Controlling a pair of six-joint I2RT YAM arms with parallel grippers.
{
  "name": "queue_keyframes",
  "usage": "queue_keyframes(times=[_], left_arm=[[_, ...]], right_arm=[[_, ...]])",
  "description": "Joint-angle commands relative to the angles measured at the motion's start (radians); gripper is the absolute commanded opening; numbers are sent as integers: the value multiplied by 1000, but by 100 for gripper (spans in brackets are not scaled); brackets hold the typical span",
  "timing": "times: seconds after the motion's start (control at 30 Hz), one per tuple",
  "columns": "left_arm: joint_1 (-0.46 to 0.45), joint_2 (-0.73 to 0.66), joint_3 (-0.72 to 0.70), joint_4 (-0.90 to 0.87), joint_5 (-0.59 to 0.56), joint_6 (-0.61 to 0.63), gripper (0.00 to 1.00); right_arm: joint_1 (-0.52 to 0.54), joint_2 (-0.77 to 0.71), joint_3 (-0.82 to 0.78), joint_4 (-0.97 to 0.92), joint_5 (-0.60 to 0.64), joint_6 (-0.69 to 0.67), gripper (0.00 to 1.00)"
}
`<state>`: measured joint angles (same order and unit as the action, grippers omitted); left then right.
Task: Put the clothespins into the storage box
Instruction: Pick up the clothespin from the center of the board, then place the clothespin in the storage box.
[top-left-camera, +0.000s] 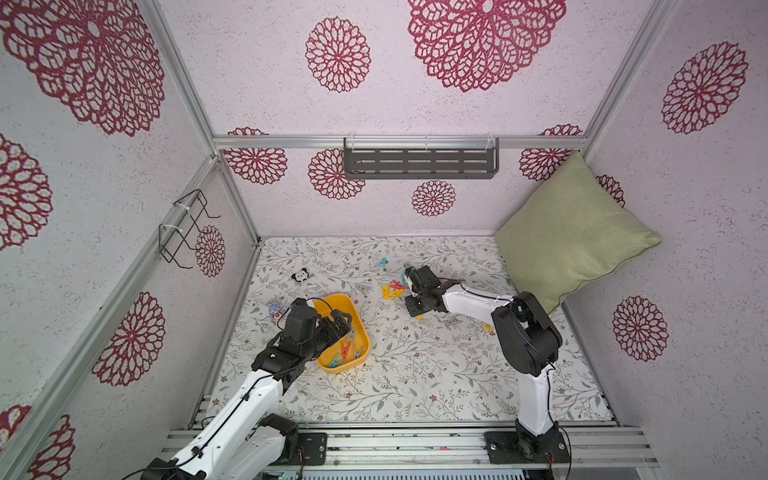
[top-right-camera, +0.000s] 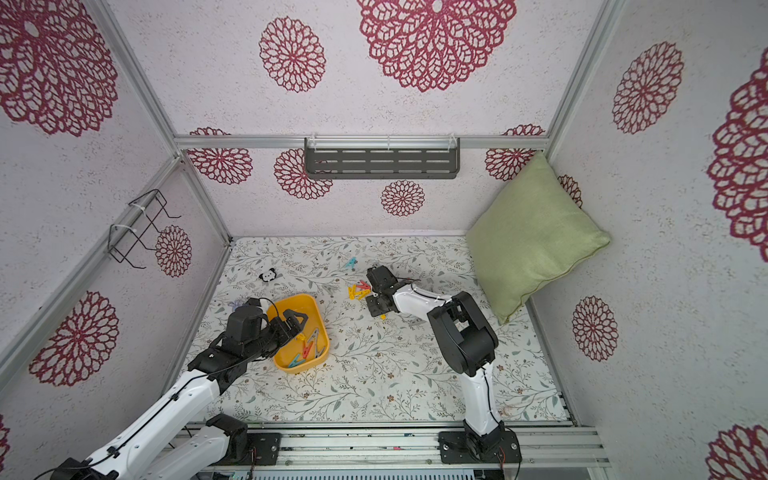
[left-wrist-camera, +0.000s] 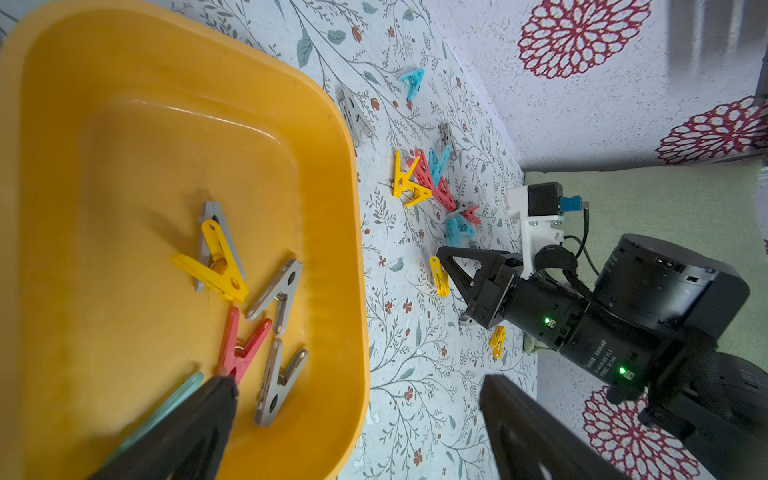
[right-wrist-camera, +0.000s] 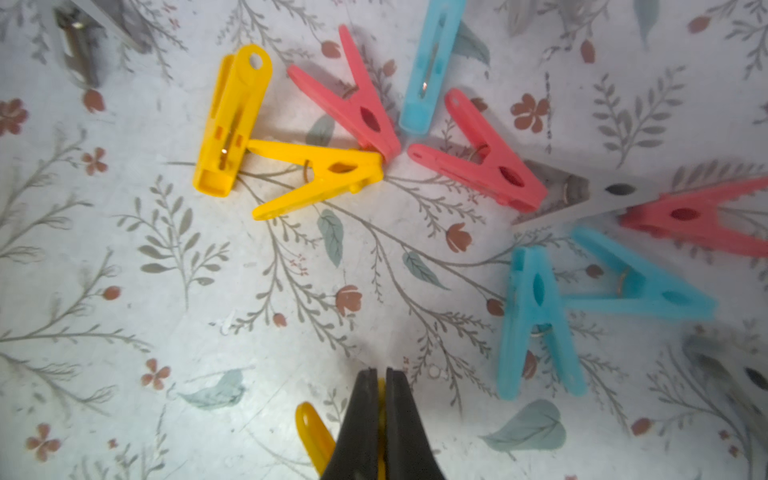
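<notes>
Lifting is the step in hand, I judge: the right arm's jaws are pressed together on a small yellow plastic spring clothespin, low over the floral-patterned desk and just beside a loose cluster of red, yellow and teal clothespins. To do it well, the arm should rise straight up before swinging sideways, so the held peg does not drag its neighbours. Only a narrow strip of yellow shows between the jaws, so the hold may be shallow and calls for a slow start. The shallow yellow plastic storage box lies on the left arm's side, well apart from the cluster, with several pegs already in it. The left arm's jaws are spread wide and empty above that box, so this arm stands in the way of a drop and should clear off first. A further yellow peg lies close by the right arm. A black-and-white panda toy, a purple plush figure and a green cushion sit aside and need no touching.
</notes>
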<state>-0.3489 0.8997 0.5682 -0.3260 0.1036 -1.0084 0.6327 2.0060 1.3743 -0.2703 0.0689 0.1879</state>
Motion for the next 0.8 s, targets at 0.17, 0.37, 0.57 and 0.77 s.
queue_keyframes(times=[0.17, 0.37, 0.57, 0.77], left_arm=[[96, -86, 42, -98, 10, 66, 98], [238, -135, 43, -141, 94, 96, 98], [343, -171, 26, -153, 161, 108, 97], [418, -238, 1, -190, 203, 113, 97]], right_arm=[[113, -67, 109, -14, -68, 57, 0], [221, -15, 251, -37, -93, 79, 0], [296, 104, 431, -89, -111, 90, 0], [335, 243, 581, -149, -122, 89, 0]])
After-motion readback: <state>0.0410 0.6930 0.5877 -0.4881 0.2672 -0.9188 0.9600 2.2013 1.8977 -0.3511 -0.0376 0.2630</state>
